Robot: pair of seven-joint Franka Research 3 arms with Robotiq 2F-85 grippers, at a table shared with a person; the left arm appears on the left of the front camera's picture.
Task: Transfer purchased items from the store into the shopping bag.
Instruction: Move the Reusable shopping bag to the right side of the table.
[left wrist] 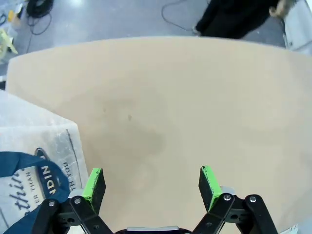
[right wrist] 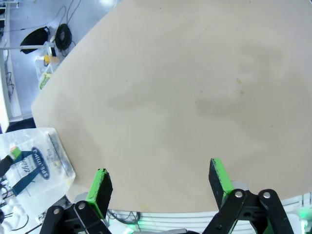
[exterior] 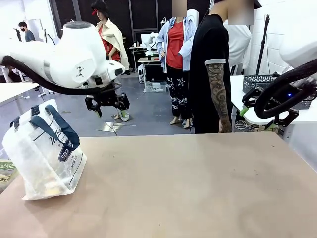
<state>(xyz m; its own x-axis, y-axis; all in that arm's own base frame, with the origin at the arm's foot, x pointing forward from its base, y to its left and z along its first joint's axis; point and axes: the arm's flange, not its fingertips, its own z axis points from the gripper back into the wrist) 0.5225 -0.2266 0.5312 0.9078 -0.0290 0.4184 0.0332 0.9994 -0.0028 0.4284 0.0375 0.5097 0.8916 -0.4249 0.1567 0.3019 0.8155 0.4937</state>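
Translucent bag [left wrist: 34, 165] sits just beside our open left gripper [left wrist: 152, 183], items showing faintly at its bottom. Farther off, our right gripper [right wrist: 161, 183] hangs open over bare table [right wrist: 195, 87]. We'd judge loading done; lift clear without snagging the straps [exterior: 52, 126].

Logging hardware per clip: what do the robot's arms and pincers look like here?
Both arms are glossy white with black cable loops. The left pincer and right pincer are black linkages with bright green pads. A small blue light glows near the right arm's wrist.
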